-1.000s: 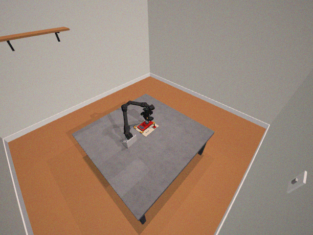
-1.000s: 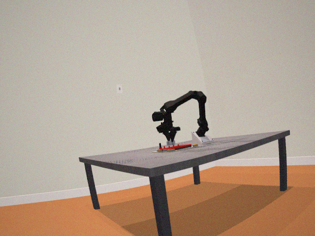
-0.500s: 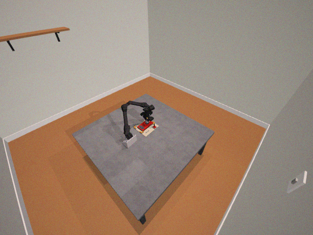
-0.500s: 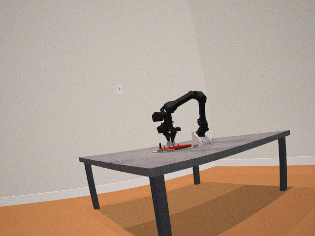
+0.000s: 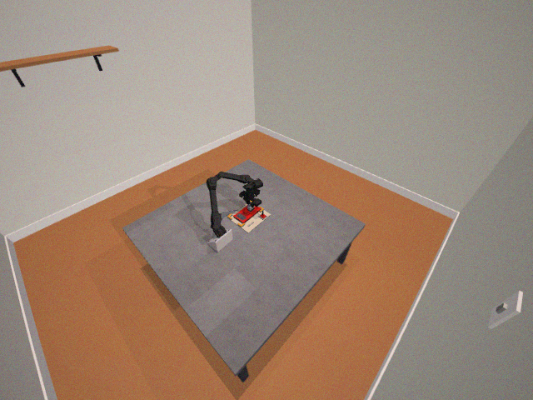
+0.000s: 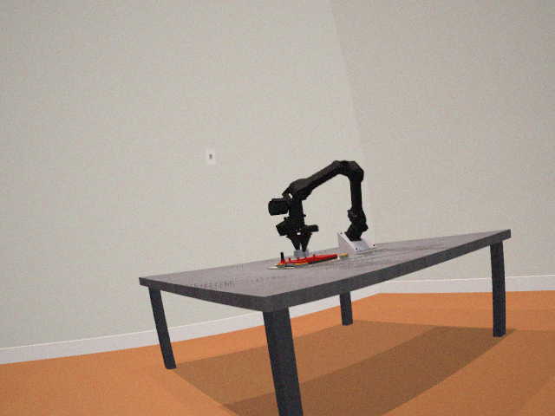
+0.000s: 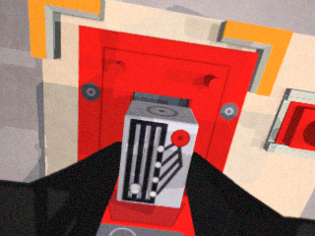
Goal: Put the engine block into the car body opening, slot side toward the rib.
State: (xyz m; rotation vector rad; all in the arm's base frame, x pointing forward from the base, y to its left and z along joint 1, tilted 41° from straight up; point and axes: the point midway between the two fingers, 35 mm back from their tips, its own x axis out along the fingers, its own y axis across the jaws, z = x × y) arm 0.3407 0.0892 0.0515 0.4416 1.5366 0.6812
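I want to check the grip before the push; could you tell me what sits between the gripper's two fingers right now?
The grey engine block sits between the black fingers of the gripper, above the red car body. The wrist view shows this.

A silver-grey rectangular engine block (image 7: 157, 157) carries black vertical stripes, white dots and one red round spot (upper right). The flat red car body (image 7: 98, 98) lies on a cream board (image 7: 276, 172) with orange corner brackets (image 7: 256, 46), on a grey tabletop (image 5: 275, 275).
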